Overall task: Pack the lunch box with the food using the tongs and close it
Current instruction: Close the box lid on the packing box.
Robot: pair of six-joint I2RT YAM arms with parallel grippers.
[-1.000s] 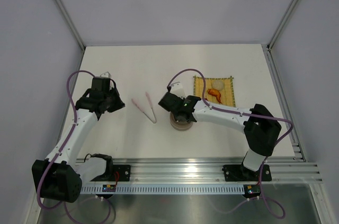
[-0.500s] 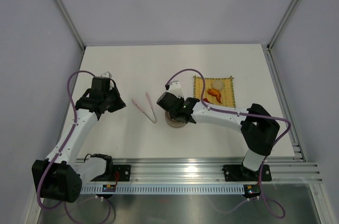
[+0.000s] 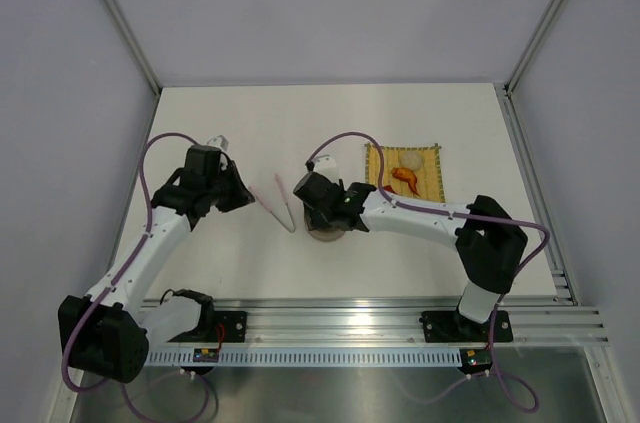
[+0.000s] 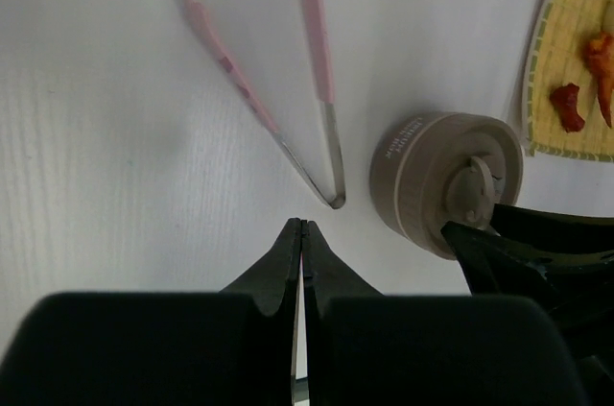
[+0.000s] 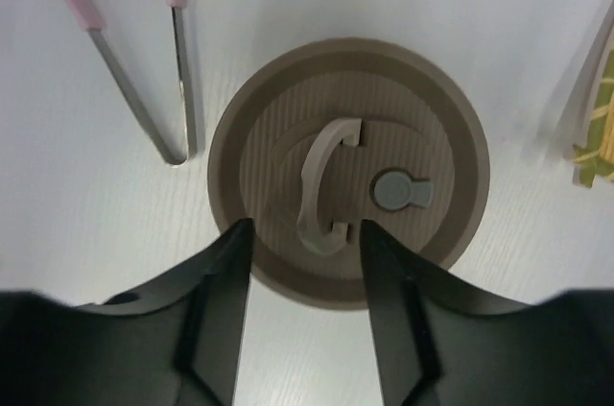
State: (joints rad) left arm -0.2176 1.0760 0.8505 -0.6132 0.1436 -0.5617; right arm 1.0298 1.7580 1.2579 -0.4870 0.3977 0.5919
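One lunch box (image 5: 350, 171) sat mid-table with its grey-brown lid on, ring handle (image 5: 321, 185) on top. The right gripper (image 5: 305, 233) hung directly over it, fingers spread and released, one either side of the handle's end (gripping nothing). The tongs (image 4: 319, 60) lay just left of the tin, joined end nearest it. The left gripper (image 4: 302, 228) was clenched empty, pointing near that joint. The food (image 3: 403, 177) lay on the yellow mat (image 3: 430, 185) to the right.

The tin (image 4: 422, 190) stands closed, its brown lid (image 5: 348, 171) on, ring handle up; pink-handled tongs (image 4: 315, 41) lie flat just beside it; food (image 3: 405, 176) lies near, opposite.
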